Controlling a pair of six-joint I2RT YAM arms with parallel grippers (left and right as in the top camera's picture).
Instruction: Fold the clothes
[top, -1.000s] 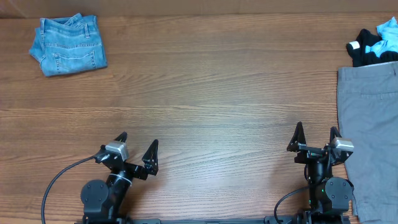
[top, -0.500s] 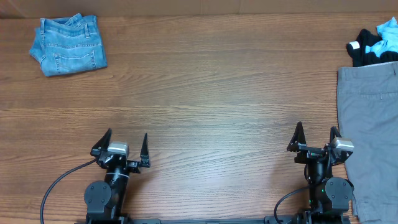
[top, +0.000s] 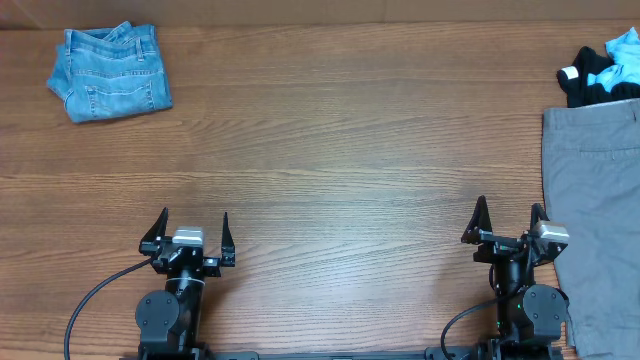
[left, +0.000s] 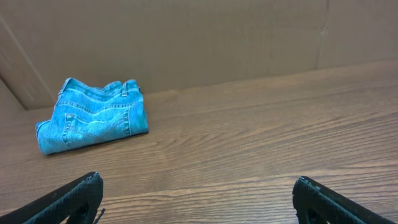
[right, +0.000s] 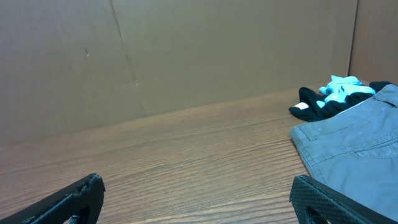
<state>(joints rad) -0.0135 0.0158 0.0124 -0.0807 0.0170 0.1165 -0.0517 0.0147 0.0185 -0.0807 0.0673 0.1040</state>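
The clothes lie in two places. Light blue denim jeans (top: 108, 72) rest folded at the far left corner of the table, also seen in the left wrist view (left: 93, 122). Plain grey trousers (top: 595, 210) lie flat along the right edge (right: 354, 155), with a small heap of black, white and cyan garments (top: 605, 70) behind them (right: 329, 96). My left gripper (top: 194, 222) stands open near the front left, far from the jeans, with nothing between its fingers (left: 197, 180). My right gripper (top: 509, 212) is open and empty beside the grey trousers' left edge (right: 196, 180).
A cardboard wall (left: 217, 37) closes off the back of the wooden table (top: 340, 140). A black cable (top: 95, 300) loops from the left arm's base at the front edge.
The left gripper has swung from pointing towards the right to pointing straight ahead, still open. The right arm and the clothes have not moved.
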